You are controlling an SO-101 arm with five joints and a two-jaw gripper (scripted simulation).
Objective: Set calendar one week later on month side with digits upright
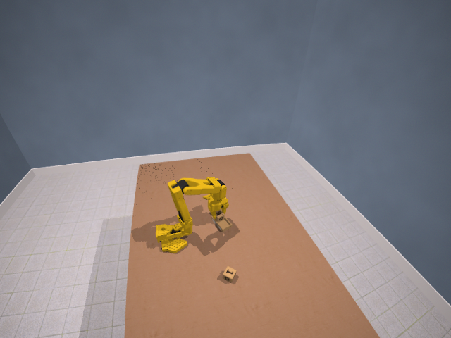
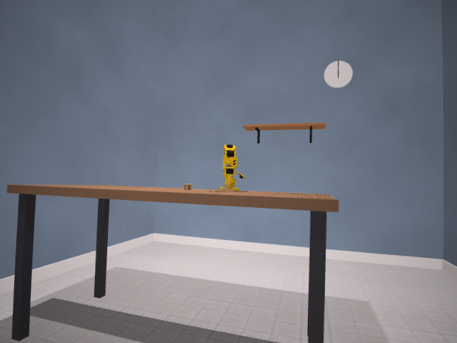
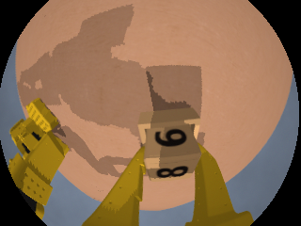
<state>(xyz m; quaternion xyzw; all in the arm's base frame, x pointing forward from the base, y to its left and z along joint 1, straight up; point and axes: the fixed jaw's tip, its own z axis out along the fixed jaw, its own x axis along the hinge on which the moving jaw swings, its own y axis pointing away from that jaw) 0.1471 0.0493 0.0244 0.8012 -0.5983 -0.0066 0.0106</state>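
Jaws were narrowed onto the sides of one cube point(image 1: 220, 217) point(image 3: 173, 141), at the tray point(image 1: 228, 227) point(image 3: 162, 116). The second cube point(image 1: 229, 272) point(image 2: 188, 186) was left nearer on the counter point(image 1: 273, 269) point(image 2: 147, 193) point(image 3: 235, 61); both-cube placement, date and release remained unfinished.

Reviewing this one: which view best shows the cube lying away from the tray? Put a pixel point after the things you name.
The top view: the loose cube point(image 1: 229, 273) point(image 2: 188, 186) sits unobstructed there, a 1 on its upper face. The exterior view shows it small, with a 2 on one side; the wrist view misses it.
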